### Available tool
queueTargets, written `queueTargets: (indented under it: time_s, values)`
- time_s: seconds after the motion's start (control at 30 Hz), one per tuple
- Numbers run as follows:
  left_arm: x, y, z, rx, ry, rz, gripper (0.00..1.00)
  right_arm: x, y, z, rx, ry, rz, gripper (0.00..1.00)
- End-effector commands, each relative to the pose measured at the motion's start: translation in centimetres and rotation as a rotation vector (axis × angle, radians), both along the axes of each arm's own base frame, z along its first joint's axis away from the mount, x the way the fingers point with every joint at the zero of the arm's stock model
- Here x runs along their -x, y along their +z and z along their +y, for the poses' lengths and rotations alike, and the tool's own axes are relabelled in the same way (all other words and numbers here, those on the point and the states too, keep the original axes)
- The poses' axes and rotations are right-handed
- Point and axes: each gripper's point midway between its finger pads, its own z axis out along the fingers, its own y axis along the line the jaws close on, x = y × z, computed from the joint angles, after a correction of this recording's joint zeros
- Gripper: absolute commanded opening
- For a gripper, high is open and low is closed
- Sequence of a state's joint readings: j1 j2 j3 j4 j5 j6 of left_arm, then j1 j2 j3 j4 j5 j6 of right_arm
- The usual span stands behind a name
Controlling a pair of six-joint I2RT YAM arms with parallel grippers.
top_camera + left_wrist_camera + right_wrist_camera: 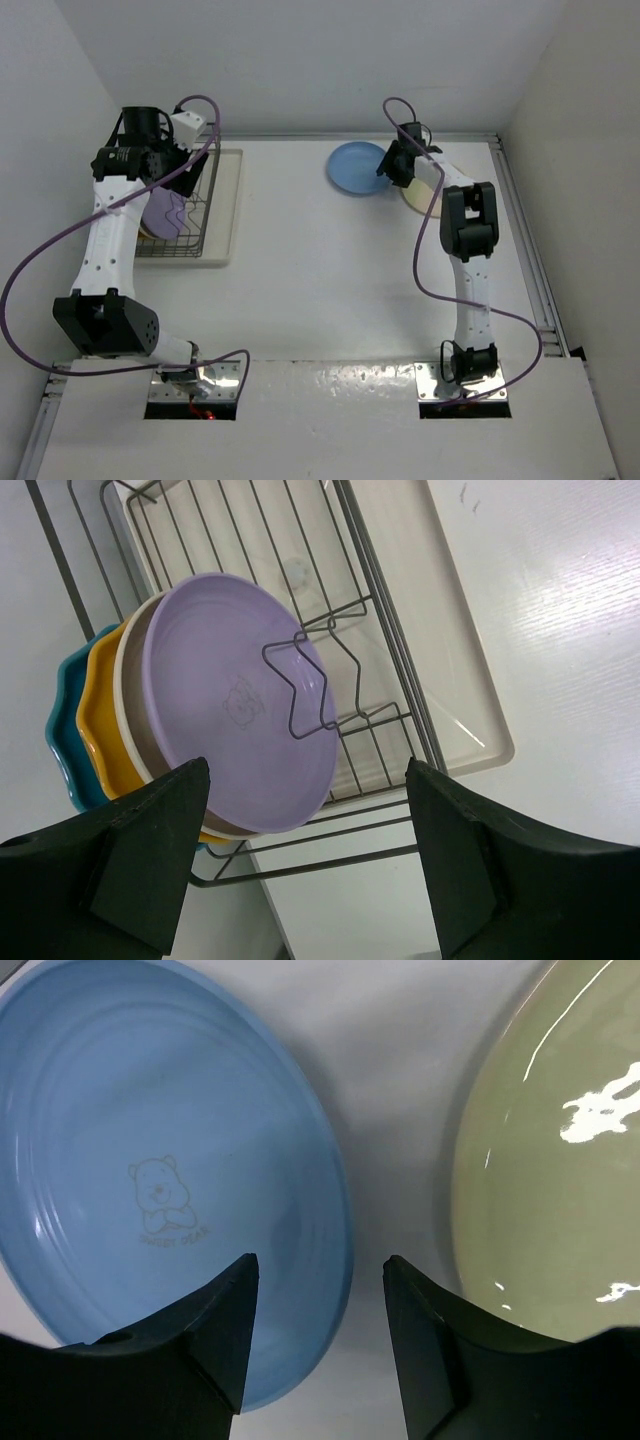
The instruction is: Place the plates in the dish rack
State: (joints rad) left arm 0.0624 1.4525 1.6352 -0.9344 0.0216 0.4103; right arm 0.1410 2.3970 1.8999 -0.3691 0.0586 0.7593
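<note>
The dark wire dish rack (203,238) stands on its cream drip tray (232,200) at the far left. Upright in it stand a lavender plate (235,700), a cream plate (128,675), an orange scalloped plate (98,715) and a teal scalloped plate (58,730). My left gripper (183,182) is open and empty just above the lavender plate (163,212), and shows in the left wrist view (305,780). A light blue plate (355,167) and a pale green plate (423,193) lie flat at the far right. My right gripper (390,166) is open, its jaws straddling the blue plate's (150,1160) right rim (318,1265).
The rack's slots (290,560) beyond the lavender plate hold nothing. The pale green plate (550,1160) lies close to the right of my right gripper, a narrow strip of table between it and the blue plate. Walls stand close behind the rack and along the table's right edge.
</note>
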Motion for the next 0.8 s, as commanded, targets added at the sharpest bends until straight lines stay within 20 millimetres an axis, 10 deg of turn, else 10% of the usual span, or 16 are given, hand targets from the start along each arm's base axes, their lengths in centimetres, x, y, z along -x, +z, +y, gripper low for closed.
queueTargets:
  time_s: [0.0,0.2,0.4,0.57,0.7,0.73,0.77]
  values:
    - [-0.3,0.3,0.1,0.021,-0.002,-0.017,0.84,-1.0,1.3,0.8,-0.003,-0.077,-0.049,0.53]
    - [-0.3,-0.2,0.1,0.023,-0.002,0.002,0.84,-1.6,-1.1,2.2,-0.018,-0.101,-0.045,0.47]
    - [-0.5,-0.5,-0.4,0.047,-0.013,0.01,0.84,-1.6,-2.7,1.9,-0.059,-0.163,-0.007,0.02]
    - [-0.6,-0.1,-2.5,0.138,-0.083,-0.003,0.84,-2.1,1.2,3.3,-0.098,-0.046,-0.106,0.0]
    - [-0.8,-0.5,-6.1,0.299,-0.216,0.016,0.91,-1.2,8.3,6.0,-0.134,0.111,-0.247,0.0]
    - [-0.9,-0.9,-7.3,0.336,-0.258,0.032,0.92,0.1,7.2,6.2,-0.115,0.152,-0.247,0.0]
    - [-0.7,-1.4,-8.6,0.371,-0.302,0.053,0.92,0.7,12.1,6.9,-0.128,0.183,-0.339,0.0]
